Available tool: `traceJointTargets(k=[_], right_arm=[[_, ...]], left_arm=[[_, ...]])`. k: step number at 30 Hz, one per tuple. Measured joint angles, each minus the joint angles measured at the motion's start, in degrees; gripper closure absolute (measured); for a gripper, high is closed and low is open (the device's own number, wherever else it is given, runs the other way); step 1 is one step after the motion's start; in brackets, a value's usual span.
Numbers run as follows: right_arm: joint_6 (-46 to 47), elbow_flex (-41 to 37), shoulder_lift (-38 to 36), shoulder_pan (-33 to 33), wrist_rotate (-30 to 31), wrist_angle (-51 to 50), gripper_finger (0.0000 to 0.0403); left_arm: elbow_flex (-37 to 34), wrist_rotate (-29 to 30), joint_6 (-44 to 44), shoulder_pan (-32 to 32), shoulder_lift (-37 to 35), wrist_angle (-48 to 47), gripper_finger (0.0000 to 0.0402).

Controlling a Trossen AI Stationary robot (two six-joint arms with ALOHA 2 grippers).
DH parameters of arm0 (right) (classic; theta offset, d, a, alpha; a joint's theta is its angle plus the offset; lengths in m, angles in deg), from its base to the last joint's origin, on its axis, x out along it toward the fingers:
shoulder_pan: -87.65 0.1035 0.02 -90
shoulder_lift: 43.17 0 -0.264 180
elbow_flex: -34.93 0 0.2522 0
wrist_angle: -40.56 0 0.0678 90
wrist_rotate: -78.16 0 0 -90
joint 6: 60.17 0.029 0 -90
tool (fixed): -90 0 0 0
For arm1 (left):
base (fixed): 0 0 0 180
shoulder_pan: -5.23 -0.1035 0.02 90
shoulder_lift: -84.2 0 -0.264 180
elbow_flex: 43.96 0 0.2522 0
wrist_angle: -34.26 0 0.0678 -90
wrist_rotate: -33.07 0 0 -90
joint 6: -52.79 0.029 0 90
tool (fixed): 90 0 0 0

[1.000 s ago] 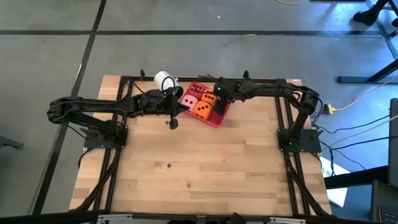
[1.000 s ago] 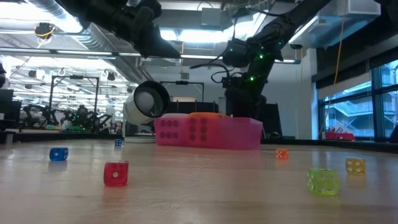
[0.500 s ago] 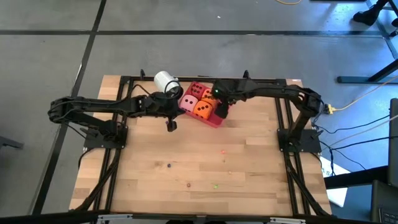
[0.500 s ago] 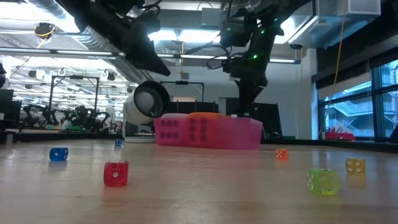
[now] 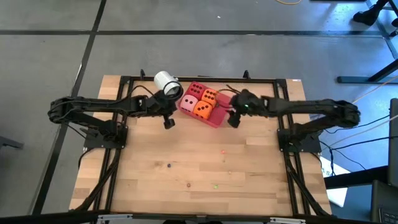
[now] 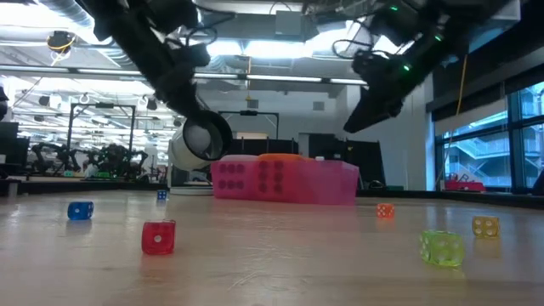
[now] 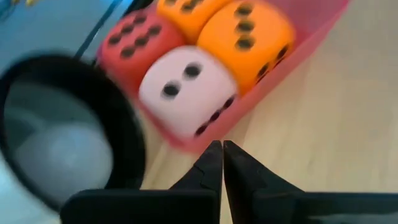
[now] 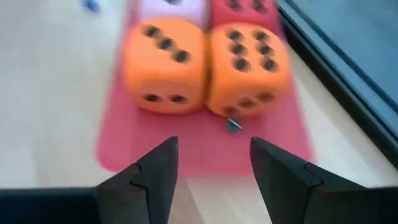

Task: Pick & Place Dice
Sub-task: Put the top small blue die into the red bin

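Note:
Four dice sit packed together inside the red-pink tray [image 5: 217, 118]: a red one [image 5: 198, 89], a pink one [image 5: 189, 102] and two orange ones [image 5: 209, 96] [image 5: 201, 110]. In the right wrist view the two orange dice [image 8: 165, 65] [image 8: 249, 62] are nearest. My right gripper [image 5: 234, 118] [image 8: 214, 155] is open, just off the tray's right end and raised above the table [image 6: 357, 123]. My left gripper [image 5: 168, 121] [image 7: 217, 149] is shut, near the tray's left side, beside the pink die [image 7: 183, 90]. It touches nothing.
A white cup [image 5: 166, 82] [image 7: 56, 137] lies on its side at the tray's far left corner. Several tiny dice are scattered on the near half of the table, among them a blue one [image 6: 79, 211], a red one [image 6: 158, 237] and a green one [image 6: 442, 247]. A black frame [image 5: 124, 79] borders the table.
My right gripper has drawn back from over the tray's right end, toward the table's right and near side, and risen. An orange die that it covered now shows. My left gripper has shifted a little toward the table's left. The dice and tray have kept still.

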Motion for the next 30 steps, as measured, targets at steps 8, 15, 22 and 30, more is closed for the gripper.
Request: traceJointTargets(k=[8, 15, 22, 30], right_arm=[[-8.17, -5.20, -4.49, -1.50, -2.07, 14.43, 0.0204], [-6.88, -3.82, -4.49, -1.54, 0.53, 13.94, 0.0204], [-7.26, -3.82, -4.49, -1.55, -0.01, 13.61, 0.0204], [-7.23, -3.81, -4.49, -1.55, -0.04, 13.61, 0.0204]], left_arm=[[0.00, -0.37, -3.96, -1.78, 0.11, -6.46, 0.0342], [0.02, -0.27, -9.65, -2.39, 1.95, -14.74, 0.0296], [0.02, -1.99, -10.41, -1.63, 8.99, -13.47, 0.0279], [0.17, -3.80, -11.15, -1.61, 16.80, -12.84, 0.0279]])
